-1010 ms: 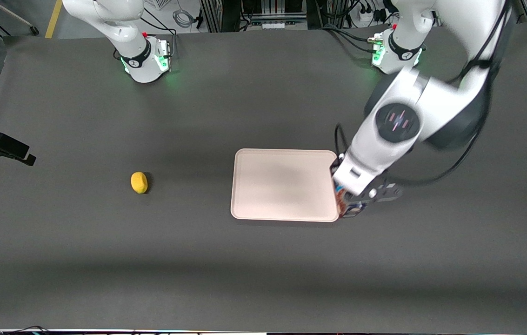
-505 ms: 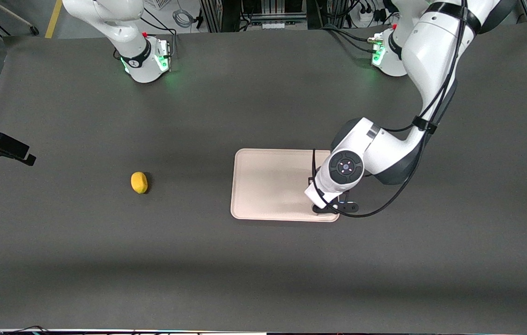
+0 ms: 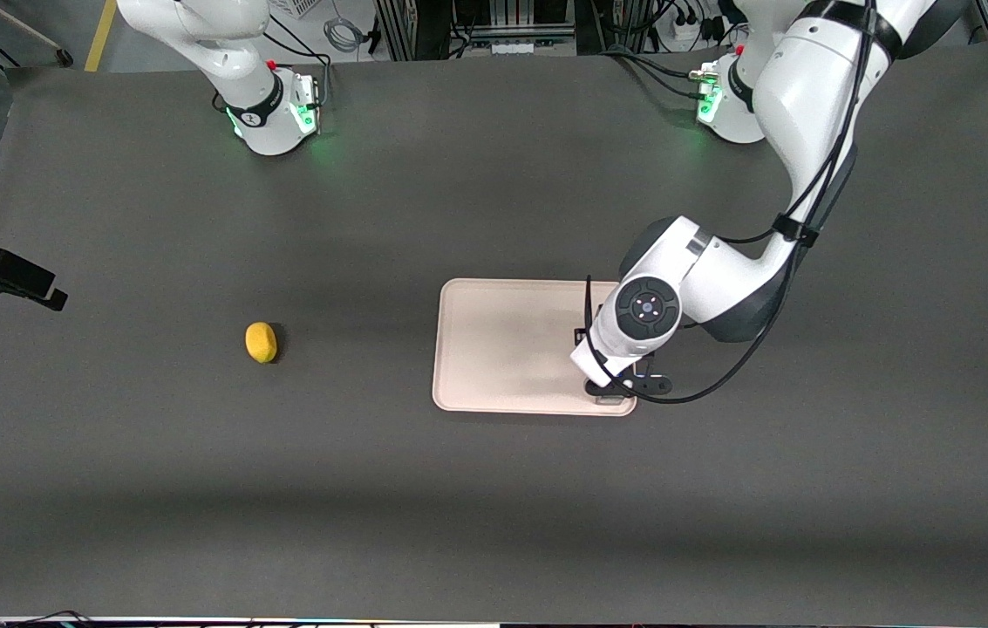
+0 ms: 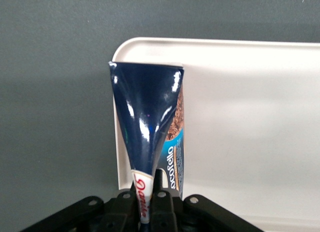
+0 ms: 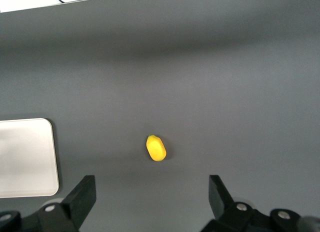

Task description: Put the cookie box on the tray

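– So, scanning the front view from the left: lemon (image 3: 261, 342), then tray (image 3: 511, 345), nothing lying in it?

– Right. At the tray's right edge the claw (image 4: 150, 204) is clamped on the box (image 4: 150, 137), held on edge over the tray corner. Next, probably: lower, let go.

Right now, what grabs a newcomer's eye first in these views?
The dark blue cookie box, pinched at one end by the gripper, hangs over a corner of the pale pinkish-white tray, where the working arm's wrist hides it from the front camera. Next is the small yellow lemon-shaped object, alone on the dark table toward the parked arm's end.
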